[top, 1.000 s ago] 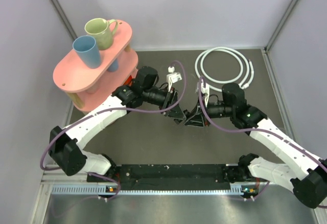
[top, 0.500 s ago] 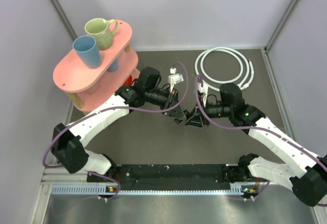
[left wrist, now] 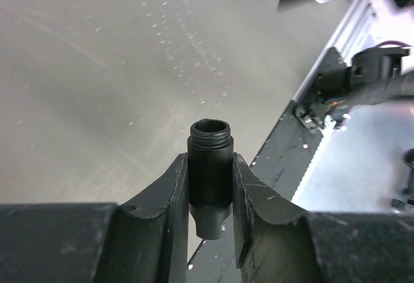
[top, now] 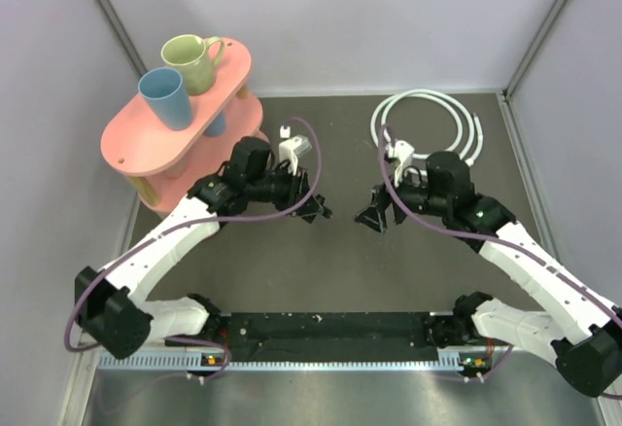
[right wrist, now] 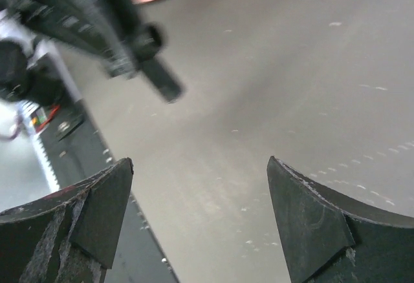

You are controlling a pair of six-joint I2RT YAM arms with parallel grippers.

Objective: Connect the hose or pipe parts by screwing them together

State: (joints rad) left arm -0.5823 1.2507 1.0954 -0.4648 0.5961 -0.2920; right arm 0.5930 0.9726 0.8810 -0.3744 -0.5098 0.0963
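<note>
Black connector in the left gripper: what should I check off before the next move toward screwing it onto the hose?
1. Left gripper shut firmly on the black connector: ok.
2. Connector's threaded end sticks out free past the fingertips: ok.
3. Right gripper open and empty, ready to pick: ok.
4. White hose in a gripper: not ok, it lies coiled behind the right arm, ungripped.
5. The two grippers stand apart, no contact: ok.
6. Hose thread state: cannot tell, too small in the top view.
</note>
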